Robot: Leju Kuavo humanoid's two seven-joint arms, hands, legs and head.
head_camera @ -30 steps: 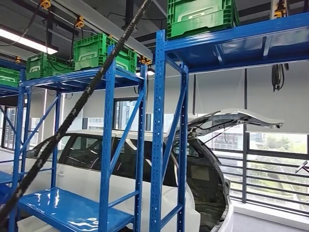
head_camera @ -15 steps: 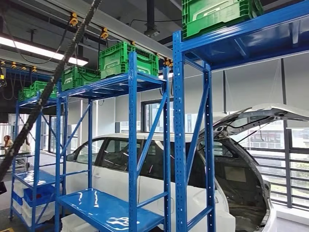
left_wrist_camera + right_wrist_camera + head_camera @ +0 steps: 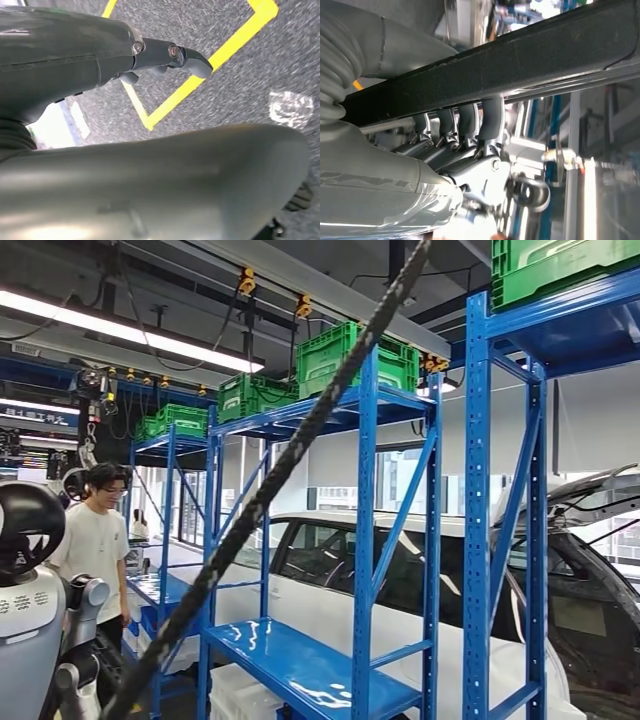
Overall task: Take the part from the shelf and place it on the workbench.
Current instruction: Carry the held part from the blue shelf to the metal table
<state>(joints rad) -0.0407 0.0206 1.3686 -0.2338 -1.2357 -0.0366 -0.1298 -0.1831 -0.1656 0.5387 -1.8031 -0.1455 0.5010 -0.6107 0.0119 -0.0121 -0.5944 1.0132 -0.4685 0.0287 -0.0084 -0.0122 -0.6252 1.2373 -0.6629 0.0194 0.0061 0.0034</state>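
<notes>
Carry step, I judge: the part [image 3: 508, 65], a long black bar, is off the shelf and in my right hand [image 3: 463, 150]. The fingers [image 3: 488, 117] curl over it and clamp it against the palm, so the grip is closed on the bar. Bar ends run out of the wrist picture, so I can't tell how far it overhangs on either side.

Left hand [image 3: 94, 55] hangs over grey floor [image 3: 245, 60] with a yellow tape line [image 3: 196, 82]. One finger is straight, the thumb is apart and nothing is in it: open and empty.

I can't tell where the workbench is. To do this well I'd walk slowly, hold the bar level and watch both its ends on every turn, since a long part sweeps wide. I'd find the bench before lowering anything.

Edges and room:
- Blue shelf uprights [image 3: 364, 540] stand at centre and right of the head frame, with a low blue deck [image 3: 302, 665] at lower centre. These are the hard edges for the bar to clip.
- A white car [image 3: 332, 590] sits behind the racks, so there's no way through there.
- A person [image 3: 94, 540] stands at left, with another robot [image 3: 30, 610] at lower left just in front. That side is tight.
- A braided cable [image 3: 279, 475] crosses the frame diagonally, close to the camera. Snag risk is likely.
- Green crates [image 3: 332, 355] sit on the top decks, well above the hand.
</notes>
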